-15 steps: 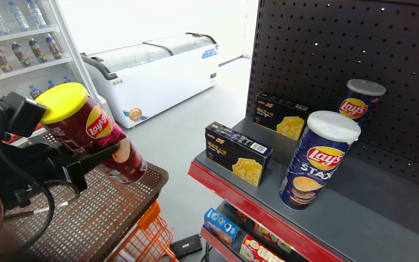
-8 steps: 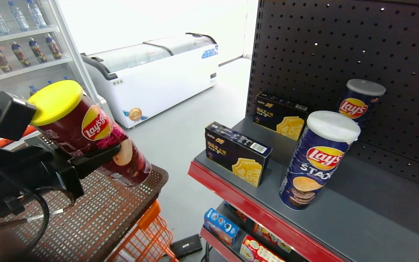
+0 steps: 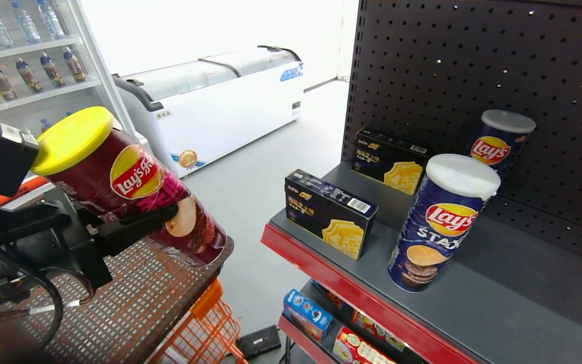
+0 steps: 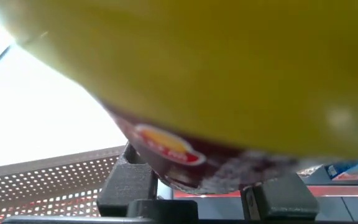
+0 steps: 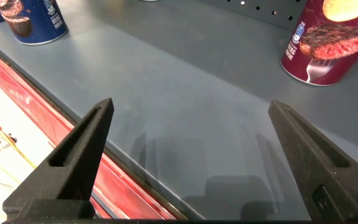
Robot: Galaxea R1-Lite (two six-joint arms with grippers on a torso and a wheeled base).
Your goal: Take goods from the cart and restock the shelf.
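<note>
- We have one item in hand: the left tool [image 3: 142, 220] is clamped round the middle of a red can [image 3: 129, 184] with a yellow lid [image 3: 71, 139], one finger lying across its front.
- The red can is tilted, lid toward the arm and base out toward the shelf. It is held above the brown perforated top of the cart [image 3: 134, 303], and as far as we can tell it does not touch it.
- It is well apart from the shelf [image 3: 473, 308], with open floor between. We judge the pick done, with the carry and the placing left to do.
- The shelf already carries two blue cans [image 3: 442, 222], both upright, and two dark boxes [image 3: 329, 212]. Bare board lies in front of the near can and to its right, which looks a fair spot for ours.
- The right tool [image 5: 191, 106] hangs over the shelf board with its fingers spread wide and nothing between them. A second red can [image 5: 325, 40] stands upright farther back on that board.
- We cannot see whether more goods wait in the cart, so we cannot say how many trips are left.
</note>
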